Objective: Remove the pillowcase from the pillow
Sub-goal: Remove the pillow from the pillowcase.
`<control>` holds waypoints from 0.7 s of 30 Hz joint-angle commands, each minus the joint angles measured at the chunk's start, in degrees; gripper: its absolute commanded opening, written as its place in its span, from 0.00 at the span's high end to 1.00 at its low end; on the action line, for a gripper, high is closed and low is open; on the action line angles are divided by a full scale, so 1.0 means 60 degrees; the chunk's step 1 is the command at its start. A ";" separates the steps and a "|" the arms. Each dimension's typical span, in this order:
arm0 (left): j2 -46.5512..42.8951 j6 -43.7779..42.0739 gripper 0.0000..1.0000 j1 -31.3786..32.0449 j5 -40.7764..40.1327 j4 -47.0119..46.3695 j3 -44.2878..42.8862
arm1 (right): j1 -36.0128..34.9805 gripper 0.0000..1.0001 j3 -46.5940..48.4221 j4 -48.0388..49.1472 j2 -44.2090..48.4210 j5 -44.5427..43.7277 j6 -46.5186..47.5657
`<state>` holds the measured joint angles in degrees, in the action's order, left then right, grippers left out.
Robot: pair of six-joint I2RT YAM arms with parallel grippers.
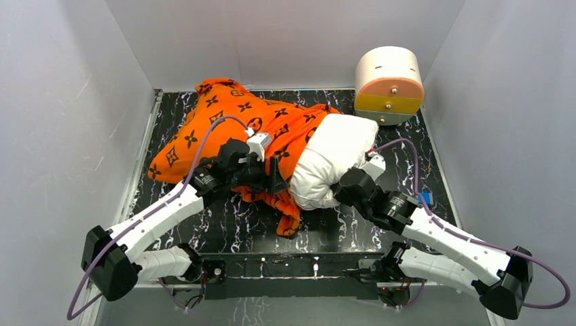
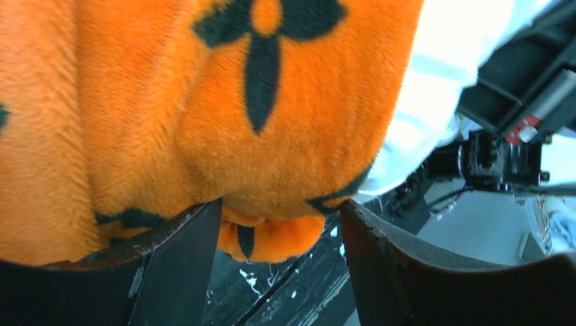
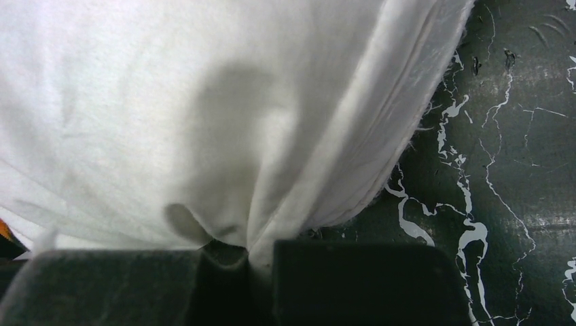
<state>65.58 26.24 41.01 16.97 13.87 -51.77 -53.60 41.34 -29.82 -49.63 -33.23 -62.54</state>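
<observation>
The orange pillowcase [image 1: 231, 125] with dark motifs lies across the middle of the black marbled mat, still covering the left part of the white pillow [image 1: 333, 159]. The pillow's right end sticks out bare. My left gripper [image 1: 272, 175] is open at the pillowcase's near hem; orange plush [image 2: 272, 136] bulges down between its spread fingers [image 2: 180, 265], and nothing is pinched. My right gripper [image 1: 337, 192] is shut on a fold of the white pillow [image 3: 204, 122] at its near right corner; the fabric runs down into the narrow gap between the dark pads [image 3: 353, 278].
A round cream drawer box [image 1: 388, 83] with pink and yellow fronts stands at the back right corner. White walls close in the mat [image 1: 231, 224] on three sides. A loose orange flap [image 1: 289, 221] hangs toward the near edge. A small blue object [image 1: 425, 198] lies just behind the right forearm.
</observation>
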 commanded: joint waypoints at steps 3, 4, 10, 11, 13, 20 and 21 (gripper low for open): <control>0.0936 0.0550 0.42 -0.0013 -0.0570 -0.0473 -0.0184 | 0.0044 0.95 -0.0019 0.1049 0.0399 -0.0592 -0.0385; 0.1103 0.0567 0.43 0.0010 -0.0395 -0.0492 -0.0276 | 0.0057 0.95 0.0000 0.1058 0.0386 -0.0578 -0.0379; 0.1035 0.0491 0.53 0.0143 0.0796 -0.1690 0.0050 | 0.0061 0.95 -0.0008 0.0899 0.0234 -0.0607 -0.0391; 0.1024 0.0369 0.60 0.0151 0.0763 -0.1631 0.0058 | 0.0061 0.95 -0.0050 0.0919 0.0235 -0.0604 -0.0433; 0.1037 0.0184 0.80 0.0139 0.0448 -0.1317 0.0037 | 0.0062 0.95 -0.0114 0.1000 0.0244 -0.0589 -0.0473; 0.0734 -0.0301 1.00 0.0124 -0.2244 0.0208 0.0061 | 0.0087 0.95 0.0008 0.0619 0.0368 -0.1059 -0.0396; 0.0606 -0.0361 1.00 0.0115 -0.3049 0.0461 0.0085 | 0.0096 0.95 0.0002 0.0563 0.0429 -0.1175 -0.0380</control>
<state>72.29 27.42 42.11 13.15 10.07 -51.88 -53.34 40.42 -29.45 -48.40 -33.87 -64.36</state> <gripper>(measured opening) 0.015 0.068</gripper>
